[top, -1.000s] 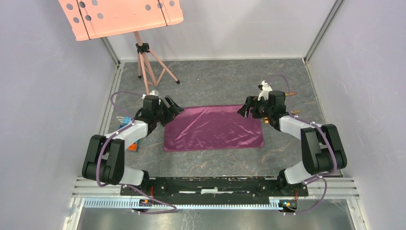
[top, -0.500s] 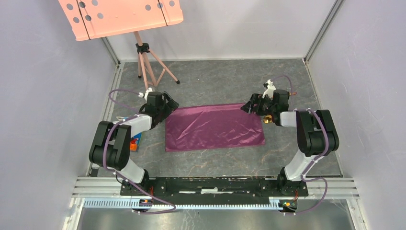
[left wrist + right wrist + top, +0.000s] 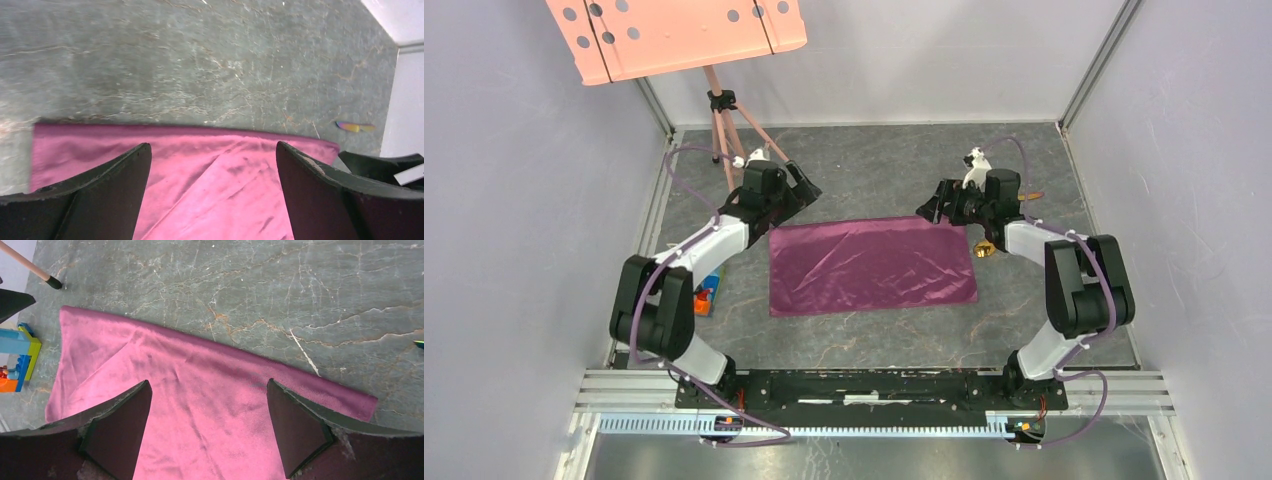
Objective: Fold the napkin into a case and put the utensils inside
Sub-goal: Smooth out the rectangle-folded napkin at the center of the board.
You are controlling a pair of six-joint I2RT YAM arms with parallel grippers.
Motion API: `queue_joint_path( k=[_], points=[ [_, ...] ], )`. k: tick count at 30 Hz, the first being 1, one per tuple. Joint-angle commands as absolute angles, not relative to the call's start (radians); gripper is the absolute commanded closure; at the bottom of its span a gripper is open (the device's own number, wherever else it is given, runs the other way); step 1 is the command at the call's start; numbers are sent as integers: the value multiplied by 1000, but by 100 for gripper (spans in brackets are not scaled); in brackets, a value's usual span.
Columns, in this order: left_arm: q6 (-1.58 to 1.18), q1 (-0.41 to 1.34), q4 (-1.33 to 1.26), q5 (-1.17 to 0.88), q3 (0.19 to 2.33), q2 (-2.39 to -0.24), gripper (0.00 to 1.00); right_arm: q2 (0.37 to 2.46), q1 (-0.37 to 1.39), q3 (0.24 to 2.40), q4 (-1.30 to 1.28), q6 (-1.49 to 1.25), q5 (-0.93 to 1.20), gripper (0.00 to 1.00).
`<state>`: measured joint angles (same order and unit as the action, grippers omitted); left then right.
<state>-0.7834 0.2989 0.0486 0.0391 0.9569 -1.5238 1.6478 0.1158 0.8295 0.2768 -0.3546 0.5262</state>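
The plum-purple napkin (image 3: 872,265) lies flat on the table as a wide rectangle with a few creases. It also shows in the left wrist view (image 3: 210,180) and the right wrist view (image 3: 200,390). My left gripper (image 3: 800,190) is open and empty, raised over the napkin's far left corner (image 3: 213,145). My right gripper (image 3: 929,208) is open and empty over the far right corner (image 3: 208,382). The gold spoon (image 3: 984,250) lies just off the napkin's right edge, partly hidden under my right arm. The iridescent knife (image 3: 356,127) lies beyond the far right corner.
A blue-and-orange blocky object (image 3: 707,293) sits left of the napkin, under my left arm. A tripod (image 3: 734,140) carrying a pink perforated board (image 3: 674,30) stands at the back left. Grey walls enclose the table on three sides.
My left gripper has moved away from the napkin's far left corner, toward the back and right. My right gripper shifted slightly back. The napkin lies almost unchanged.
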Motion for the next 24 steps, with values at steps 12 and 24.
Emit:
queue_joint_path(
  k=[12,24],
  points=[
    [-746,283,92,104,1030,-1771,0,1769,74,912,180,-261,536,8],
    [-684,346,279,-259,1130,-1497,0,1575,197,1128,-648,-296,-172,2]
  ],
)
